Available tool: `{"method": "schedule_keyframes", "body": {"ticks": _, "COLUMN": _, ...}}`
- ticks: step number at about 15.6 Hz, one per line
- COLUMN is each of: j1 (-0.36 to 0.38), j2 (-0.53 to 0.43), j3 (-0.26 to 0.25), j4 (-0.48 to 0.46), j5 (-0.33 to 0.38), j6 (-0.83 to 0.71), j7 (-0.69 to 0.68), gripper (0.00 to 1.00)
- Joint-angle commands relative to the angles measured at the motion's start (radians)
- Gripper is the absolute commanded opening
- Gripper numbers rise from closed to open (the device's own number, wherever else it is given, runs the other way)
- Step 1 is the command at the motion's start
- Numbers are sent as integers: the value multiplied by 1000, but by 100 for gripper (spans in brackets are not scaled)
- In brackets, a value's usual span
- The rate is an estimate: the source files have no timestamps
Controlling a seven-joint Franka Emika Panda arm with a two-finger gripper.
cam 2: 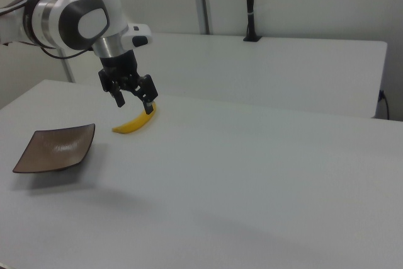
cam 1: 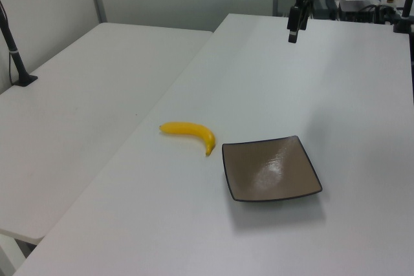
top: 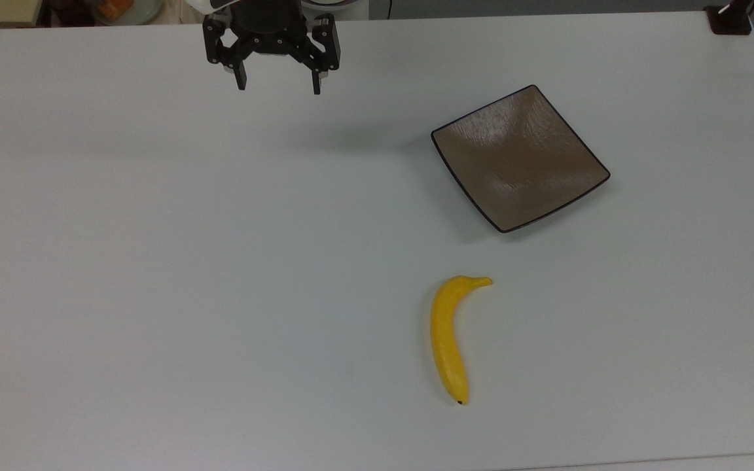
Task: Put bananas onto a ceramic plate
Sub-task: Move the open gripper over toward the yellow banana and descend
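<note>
Tool point(top: 279, 85): fingers spread, holding nothing, raised above counter point(top: 154, 261).
Banana point(top: 449, 337): lay flat on counter, apart from plate.
Plate point(top: 520, 158): bare, on counter.

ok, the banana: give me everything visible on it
The banana is one smooth, bright yellow curved piece, looking plasticky, with a short stem at one end and a small dark tip at the other. It lies flat on the white table, whole, stem end nearer the ceramic plate but clear of it. Nothing else touches it; the gripper hangs open, far off.
</note>
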Motion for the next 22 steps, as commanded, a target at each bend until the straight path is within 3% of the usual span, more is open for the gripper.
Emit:
{"method": "schedule_keyframes", "body": {"ticks": 1, "j1": 43, "j2": 2, "j3": -7, "j4": -22, "j5": 11, "j6": -9, "j7": -8, "gripper": 100}}
{"method": "schedule_keyframes", "body": {"ticks": 10, "j1": 43, "j2": 12, "j3": -5, "j4": -22, "j5": 17, "j6": 42, "j7": -3, "gripper": 100}}
{"method": "schedule_keyframes", "body": {"ticks": 14, "j1": 52, "j2": 41, "j3": 1, "j4": -20, "j5": 18, "j6": 100, "j7": 63, "gripper": 100}}
{"method": "schedule_keyframes", "body": {"ticks": 18, "j1": 73, "j2": 111, "j3": 18, "j4": -3, "j5": 18, "j6": 215, "j7": 123, "gripper": 100}}
{"method": "schedule_keyframes", "body": {"ticks": 22, "j1": 110, "j2": 220, "j3": 27, "j4": 17, "j5": 4, "j6": 371, "j7": 268, "gripper": 100}}
